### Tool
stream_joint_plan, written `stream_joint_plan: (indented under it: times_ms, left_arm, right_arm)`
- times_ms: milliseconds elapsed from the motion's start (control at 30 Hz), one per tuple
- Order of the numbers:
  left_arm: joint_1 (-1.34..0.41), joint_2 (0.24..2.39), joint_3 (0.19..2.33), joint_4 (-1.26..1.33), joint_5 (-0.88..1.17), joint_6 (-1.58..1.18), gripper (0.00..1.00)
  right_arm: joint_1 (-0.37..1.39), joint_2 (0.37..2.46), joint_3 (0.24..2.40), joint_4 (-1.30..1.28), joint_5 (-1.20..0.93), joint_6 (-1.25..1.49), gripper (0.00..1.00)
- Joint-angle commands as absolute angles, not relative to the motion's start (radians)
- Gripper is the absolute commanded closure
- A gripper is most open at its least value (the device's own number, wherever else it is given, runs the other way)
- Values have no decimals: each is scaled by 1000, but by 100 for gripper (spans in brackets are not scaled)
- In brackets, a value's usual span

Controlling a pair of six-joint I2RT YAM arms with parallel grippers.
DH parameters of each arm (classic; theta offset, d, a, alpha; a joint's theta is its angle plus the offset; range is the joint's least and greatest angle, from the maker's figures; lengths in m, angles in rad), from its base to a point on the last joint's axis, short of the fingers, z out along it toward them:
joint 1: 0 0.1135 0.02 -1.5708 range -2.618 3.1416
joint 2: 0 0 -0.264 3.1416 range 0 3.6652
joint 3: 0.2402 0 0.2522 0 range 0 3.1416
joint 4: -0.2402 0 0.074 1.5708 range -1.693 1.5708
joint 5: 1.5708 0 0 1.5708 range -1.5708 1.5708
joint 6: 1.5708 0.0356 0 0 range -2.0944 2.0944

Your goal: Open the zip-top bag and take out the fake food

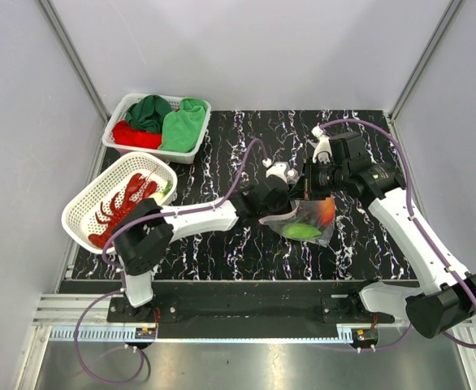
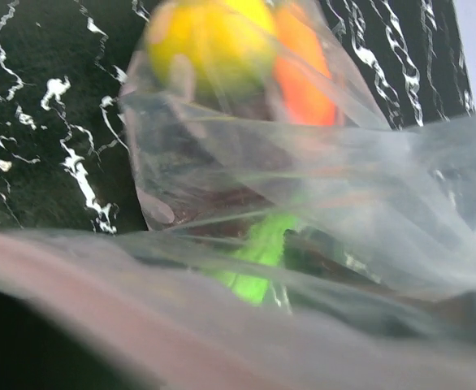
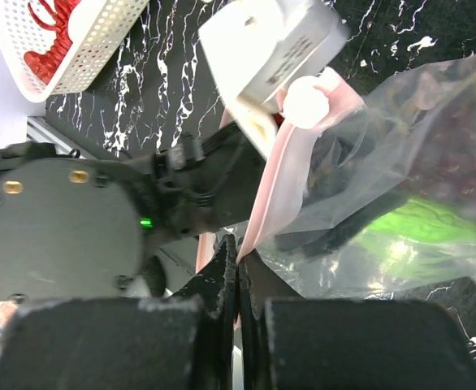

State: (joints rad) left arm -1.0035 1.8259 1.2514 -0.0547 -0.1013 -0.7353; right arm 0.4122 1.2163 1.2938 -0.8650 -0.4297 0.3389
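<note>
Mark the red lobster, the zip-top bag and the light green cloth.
red lobster (image 1: 126,202): top external view, on its body.
zip-top bag (image 3: 280,166): right wrist view, on its pink zip strip.
light green cloth (image 1: 182,124): top external view, on its middle.

Right fingers pinched together, left arm alongside.

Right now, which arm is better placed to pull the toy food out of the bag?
Left. The left end effector sits at the mouth of the zip-top bag, facing the green fake food inside. The right end effector is shut on the pink zip strip, so it is busy.
</note>
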Motion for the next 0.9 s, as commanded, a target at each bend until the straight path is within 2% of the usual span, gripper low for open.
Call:
stream_joint_plan:
  times_ms: [0,100,233,400,500,567,600,667,700,867]
  left_arm:
    - [-1012,1873,1319,-6,-207,-800,40]
    - [-1014,1910,1338,-34,-250,-856,37]
    - [-1017,1979,1365,-40,-245,-894,41]
    - [-1019,2026,1364,-41,-258,-939,37]
    - [-1019,2042,1371,-43,-259,-946,39]
    - [-1019,2043,1377,-44,-267,-945,44]
    - [-1019,2042,1376,-48,-273,-953,53]
    - [-1017,2039,1374,-48,-275,-959,62]
    - [-1017,2037,1370,-45,-273,-954,69]
    - [-1017,2005,1359,-48,-245,-922,85]
  right_arm:
    - [410,1180,1333,-828,-468,350,100]
    - [410,1177,1328,-830,-468,348,100]
    - [410,1173,1315,-828,-469,347,100]
    - [410,1167,1298,-827,-463,342,100]
    - [410,1163,1281,-827,-459,339,100]
    - [410,1160,1267,-824,-456,339,100]
    - [410,1161,1264,-825,-454,339,100]
    - [410,1158,1256,-824,-446,337,100]
    - [410,1158,1253,-822,-443,336,100]
    - [408,1157,1243,-828,-397,321,100]
